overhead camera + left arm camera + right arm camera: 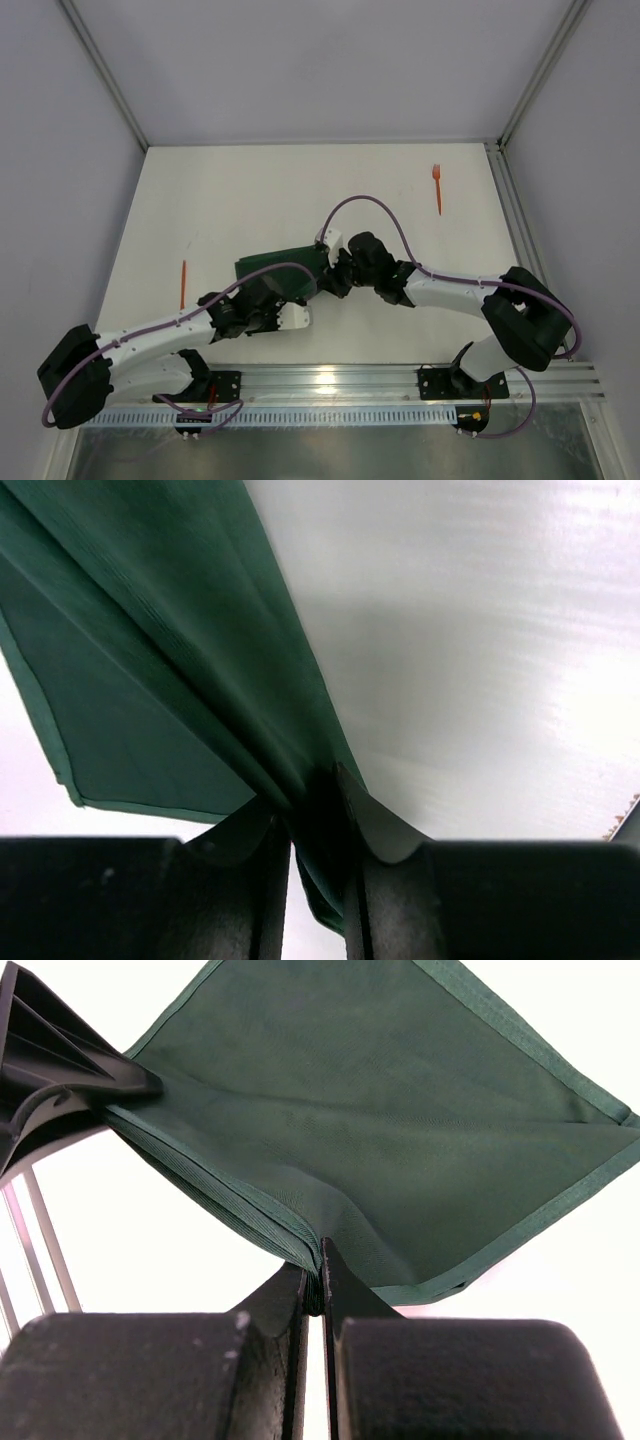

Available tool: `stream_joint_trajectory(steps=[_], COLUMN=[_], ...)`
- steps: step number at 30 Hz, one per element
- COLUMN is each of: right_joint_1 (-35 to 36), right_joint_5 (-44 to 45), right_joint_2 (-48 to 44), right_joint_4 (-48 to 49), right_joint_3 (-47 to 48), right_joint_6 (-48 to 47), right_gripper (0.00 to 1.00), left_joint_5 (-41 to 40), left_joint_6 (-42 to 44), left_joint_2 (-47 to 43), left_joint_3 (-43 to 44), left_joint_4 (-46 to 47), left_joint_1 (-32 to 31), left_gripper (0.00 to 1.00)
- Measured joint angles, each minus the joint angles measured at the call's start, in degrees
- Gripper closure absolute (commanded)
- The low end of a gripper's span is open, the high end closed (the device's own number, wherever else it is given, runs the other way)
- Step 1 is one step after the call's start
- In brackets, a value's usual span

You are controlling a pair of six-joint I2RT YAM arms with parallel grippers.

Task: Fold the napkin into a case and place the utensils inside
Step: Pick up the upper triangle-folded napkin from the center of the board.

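The dark green napkin (283,266) is folded in layers and held off the table between both arms. My left gripper (268,300) is closing on its near left corner; the cloth (150,680) bunches between the fingers. My right gripper (330,272) is shut on its right edge, pinching several layers (400,1110). The left gripper's black fingers (60,1060) show at the napkin's far corner in the right wrist view. An orange fork (437,188) lies at the far right. A second orange utensil (183,284) lies at the left.
A metal rail (330,385) runs along the table's near edge. Metal frame posts (515,230) edge the white table at the right and at the back left. Purple cables loop over both arms.
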Motion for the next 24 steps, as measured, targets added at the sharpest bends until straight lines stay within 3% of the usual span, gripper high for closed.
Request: stream_joint_trajectory(steps=[4,6,12,16,24], right_joint_1=[0.0,0.0,0.0,0.0,0.1], right_joint_5=[0.0,0.0,-0.4,-0.7,-2.4], right_joint_2=[0.0,0.0,0.0,0.0,-1.6], right_joint_4=[0.0,-0.1,-0.3,-0.5,-5.1], right_joint_3=[-0.1,-0.2,-0.4,-0.4,0.0], right_joint_6=[-0.7,-0.9,-1.4,-2.0,-5.5], right_gripper=[0.96,0.96,0.96,0.96,0.96], left_joint_5=[-0.7,-0.9,-1.2,-1.2,-1.3], left_joint_6=[0.0,0.0,-0.3,-0.5,-0.7], left_joint_2=[-1.6,-2.3,-3.3,-3.6,-4.5], left_joint_3=[-1.9,-2.2,-2.2,-2.2,1.2], left_joint_4=[-2.3,-3.5,-4.3,-5.1,-10.1], left_joint_1=[0.7,1.5,2.6,2.8,4.0], left_gripper=[0.81,0.88,0.9,1.0,1.0])
